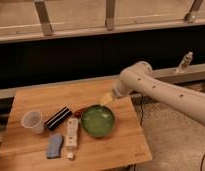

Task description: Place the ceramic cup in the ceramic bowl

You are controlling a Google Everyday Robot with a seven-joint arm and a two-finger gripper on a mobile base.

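Observation:
The ceramic cup (33, 121) is a small pale tapered cup standing upright near the left edge of the wooden table (121, 147). The ceramic bowl (98, 121) is a round glossy green dish right of the table's centre, and it looks empty. My gripper (106, 99) hangs at the end of the white arm (161, 92), just above and behind the bowl's far right rim. It is far to the right of the cup, and nothing shows in it.
A black bar (58, 117) lies between cup and bowl. A white remote-like bar (72, 132) lies left of the bowl and a blue sponge (55, 145) near the front left. A small dark red object (80, 111) sits at the bowl's far left rim.

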